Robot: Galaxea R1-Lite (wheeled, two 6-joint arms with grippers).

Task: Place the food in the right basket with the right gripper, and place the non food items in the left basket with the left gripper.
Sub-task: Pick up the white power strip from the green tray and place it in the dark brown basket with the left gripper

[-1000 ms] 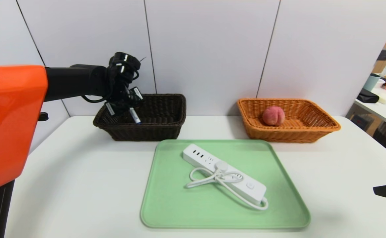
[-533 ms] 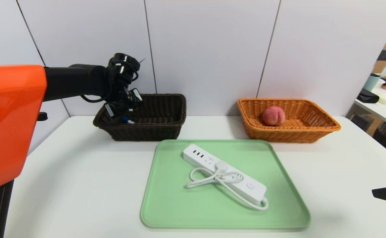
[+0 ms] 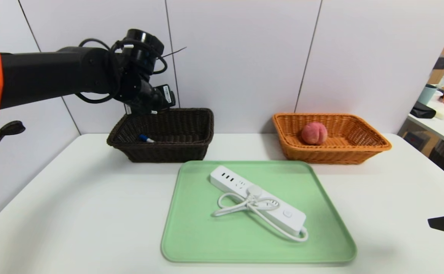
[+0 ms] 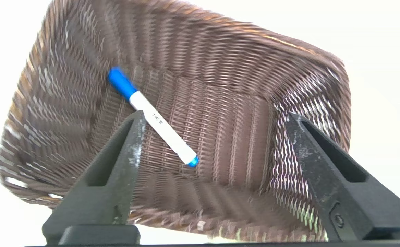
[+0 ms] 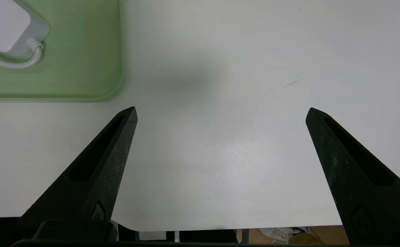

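Above the dark basket [image 3: 168, 152], your left gripper [image 4: 215, 115] hung with its fingers apart, and the marker [image 4: 162, 128] lay inside on the basket's floor. Your right gripper [image 5: 222, 109], its fingers wide apart, hovered over the counter [image 3: 381, 213] near its front edge, beyond the right edge of the green tray [image 3: 191, 243]. The power strip [image 3: 260, 199] lay diagonally across that tray; the peach [image 3: 314, 133] sat in the orange basket [image 3: 336, 156].

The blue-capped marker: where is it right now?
In the head view, the blue-capped marker lies inside the dark brown wicker basket on the robot's left, below the open left gripper.
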